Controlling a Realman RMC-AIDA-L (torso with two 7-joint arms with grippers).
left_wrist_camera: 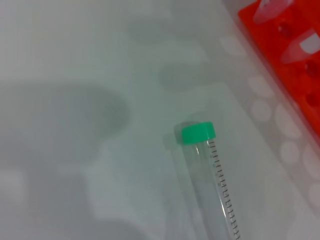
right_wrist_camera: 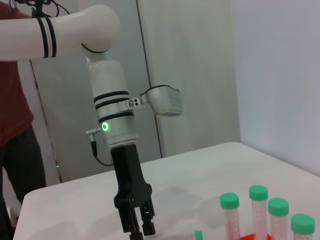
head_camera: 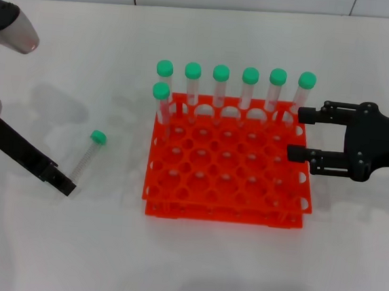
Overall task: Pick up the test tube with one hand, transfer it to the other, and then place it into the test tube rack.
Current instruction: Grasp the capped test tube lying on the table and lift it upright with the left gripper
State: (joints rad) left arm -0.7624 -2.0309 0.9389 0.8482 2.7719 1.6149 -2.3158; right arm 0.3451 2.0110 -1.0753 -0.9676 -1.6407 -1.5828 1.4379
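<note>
The test tube [head_camera: 87,154] lies flat on the white table left of the rack, its green cap [head_camera: 98,137] pointing away from me. The left wrist view shows it close up [left_wrist_camera: 212,180]. My left gripper [head_camera: 63,186] is low over the table just short of the tube's bottom end and holds nothing; the right wrist view shows it pointing down [right_wrist_camera: 139,229] beside the tube [right_wrist_camera: 182,236]. The orange-red test tube rack [head_camera: 225,182] stands at the centre. My right gripper [head_camera: 299,134] hovers open at the rack's right edge, empty.
Several green-capped tubes [head_camera: 220,86] stand upright along the rack's back row, and one more [head_camera: 161,102] stands in the second row at the left. A corner of the rack [left_wrist_camera: 292,65] shows in the left wrist view.
</note>
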